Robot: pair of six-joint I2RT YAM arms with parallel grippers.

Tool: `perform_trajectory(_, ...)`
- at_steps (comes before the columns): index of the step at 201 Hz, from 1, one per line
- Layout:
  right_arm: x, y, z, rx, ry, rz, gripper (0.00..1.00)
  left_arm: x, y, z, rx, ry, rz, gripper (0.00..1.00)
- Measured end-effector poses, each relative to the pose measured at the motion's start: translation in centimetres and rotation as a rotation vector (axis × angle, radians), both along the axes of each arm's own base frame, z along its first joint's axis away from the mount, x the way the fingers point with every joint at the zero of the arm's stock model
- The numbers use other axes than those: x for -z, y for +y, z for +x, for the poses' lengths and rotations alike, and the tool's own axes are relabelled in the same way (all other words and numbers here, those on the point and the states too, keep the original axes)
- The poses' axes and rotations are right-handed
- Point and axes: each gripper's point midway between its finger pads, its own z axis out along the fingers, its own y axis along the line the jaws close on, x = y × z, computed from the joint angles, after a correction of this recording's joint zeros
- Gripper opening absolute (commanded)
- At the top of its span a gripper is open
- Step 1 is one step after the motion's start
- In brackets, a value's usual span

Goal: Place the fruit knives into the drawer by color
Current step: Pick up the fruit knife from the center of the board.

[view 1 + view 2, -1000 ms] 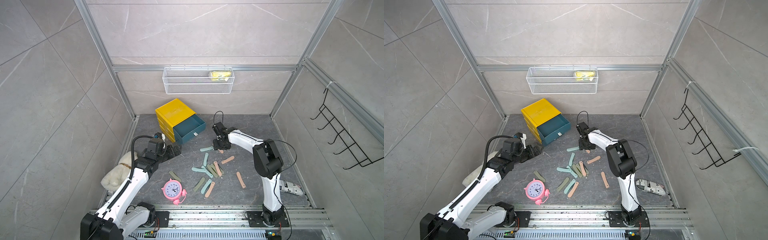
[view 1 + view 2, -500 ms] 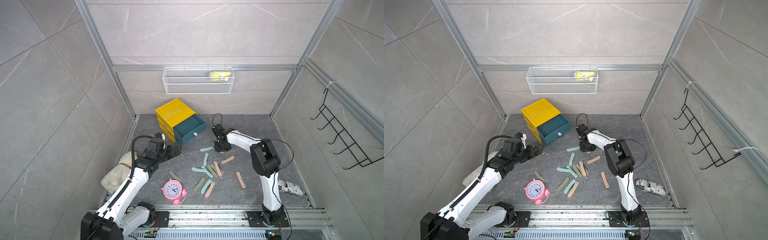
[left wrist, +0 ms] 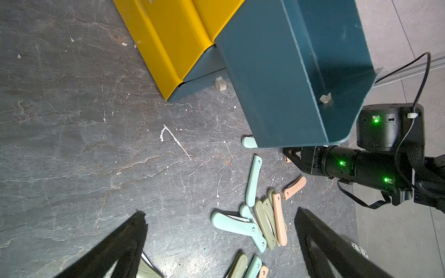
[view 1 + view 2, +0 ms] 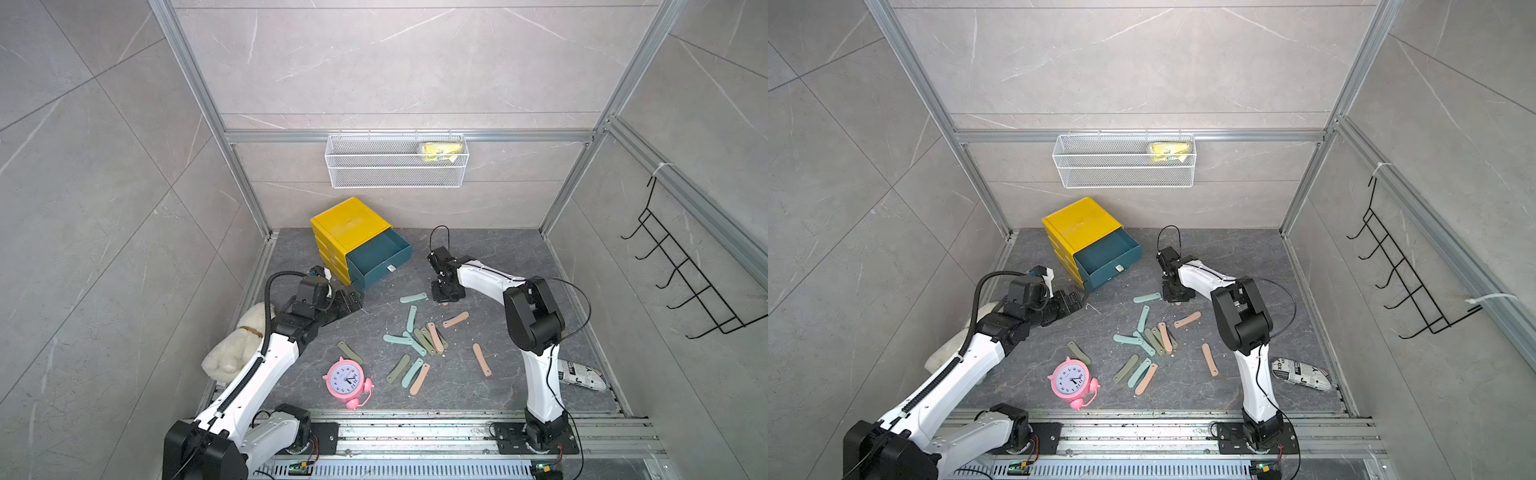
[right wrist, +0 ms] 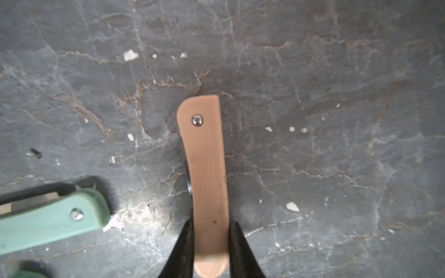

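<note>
Several folded fruit knives in mint, olive and peach lie scattered mid-floor. A yellow cabinet stands at the back with its teal drawer pulled out and nothing showing inside. My right gripper points down by the drawer's right side. In the right wrist view its fingers press both sides of a peach knife lying on the floor; a mint knife lies beside it. My left gripper hovers open just in front of the cabinet, with nothing between its fingers.
A pink alarm clock stands near the front, a cream plush toy lies under the left arm, and a newsprint-patterned bundle sits front right. A wire basket and a black hook rack hang on the walls.
My right gripper has shifted slightly right and its jaws have narrowed onto the peach knife. The left arm has not moved.
</note>
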Motion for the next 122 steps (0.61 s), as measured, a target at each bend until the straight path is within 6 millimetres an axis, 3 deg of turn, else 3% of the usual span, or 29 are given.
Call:
perform_trajectory(54,-1.4,-0.7,-0.6,0.029,-0.040,0.037,0.13,0.3,0.1,-0.1,-0.001,0.006,0.003,0.99)
perform_trajectory(94,-5.8,-0.6,-0.5,0.052,-0.138,0.109,0.12,1.3,0.2,-0.4,-0.002,0.027,0.011,0.99)
perform_trajectory(122,-9.9,-0.3,-0.8,0.047,-0.223,0.170,0.12,1.4,0.2,-0.5,-0.003,0.030,0.012,0.99)
